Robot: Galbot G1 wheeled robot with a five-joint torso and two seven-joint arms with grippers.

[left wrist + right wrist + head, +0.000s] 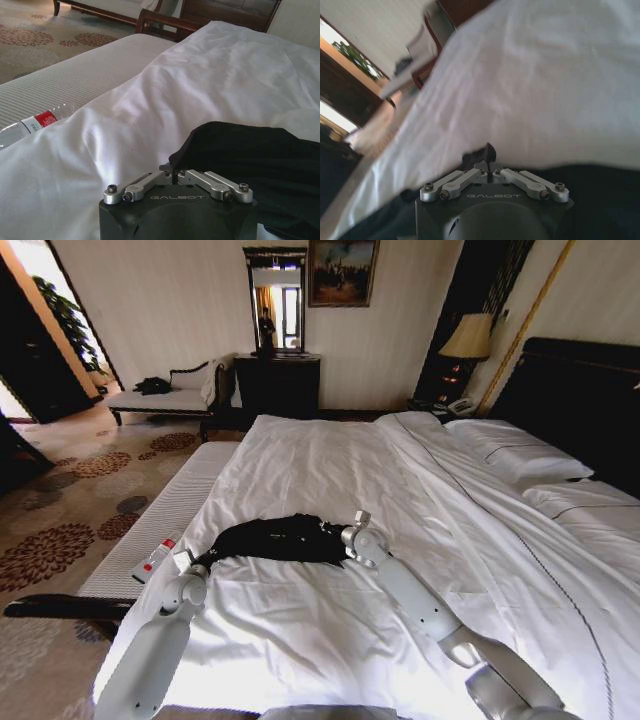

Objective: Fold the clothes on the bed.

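The clothes (pixel 280 538), a black T-shirt, lie bunched in a long strip on the white bed (pixel 330 470), near its foot. My left gripper (pixel 196 562) is at the strip's left end and my right gripper (pixel 352 536) at its right end. In the left wrist view the left gripper (pixel 172 171) has its jaws drawn together on the edge of the black fabric (pixel 250 160). In the right wrist view the right gripper (pixel 488 156) is likewise shut, with dark cloth (pixel 605 200) beneath it and white duvet beyond. A little white print is visible on the shirt.
A clear water bottle (pixel 155 560) with a red label lies on the striped bench (pixel 170 510) along the bed's left side, close to my left gripper. Pillows (pixel 510 445) and the dark headboard (pixel 580 390) are at the right. A chaise (pixel 165 395) and a dresser (pixel 278 385) stand by the far wall.
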